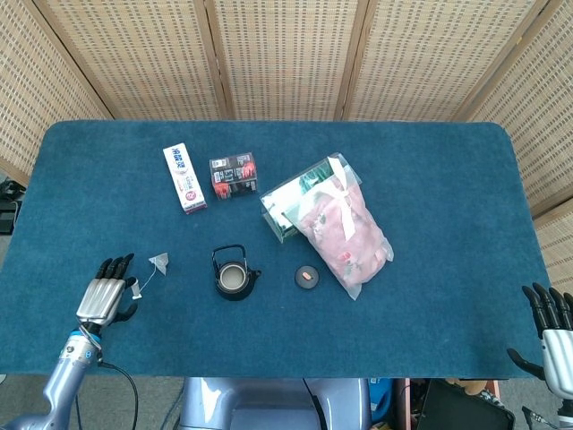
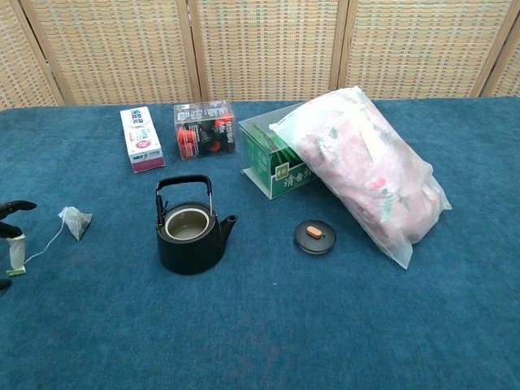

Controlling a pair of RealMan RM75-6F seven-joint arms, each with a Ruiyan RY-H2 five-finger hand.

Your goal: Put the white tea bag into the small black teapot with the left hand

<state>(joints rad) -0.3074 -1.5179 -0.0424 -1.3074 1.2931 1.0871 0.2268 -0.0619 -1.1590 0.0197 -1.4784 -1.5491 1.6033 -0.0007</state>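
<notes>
- The left hand [image 1: 105, 296] lies low over the near left part of the blue table [image 1: 430, 170], fingers stretched forward and a little apart, gripping nothing that shows; in the chest view only its dark fingertips [image 2: 16, 208] reach in at the left edge, just by the paper tag [image 2: 15, 270] on the tea bag's string
- The right hand [image 1: 553, 330] sits at the near right corner, off the table's edge; fingers pointing forward and spread, nothing in them
- The white tea bag [image 1: 160, 261] rests on the cloth just ahead and to the right of the left hand, a small pyramid; its thin string [image 2: 49, 244] runs back toward the hand's fingertips; whether a finger touches the tag I cannot tell
- The small black teapot [image 1: 234, 275] stands upright right of the tea bag, near but apart from it; its mouth is open, handle raised, spout pointing right
- The round black lid [image 1: 307, 277] lies flat on the cloth right of the teapot, apart from it, an orange knob on top
- Farther back, a clear bag of pink things [image 1: 344, 225] leans across a green box [image 2: 276, 165], touching it
- Farthest, a white and pink carton [image 1: 184, 178] lies beside a small clear pack with red and black contents [image 1: 234, 175]; the two are close but apart
</notes>
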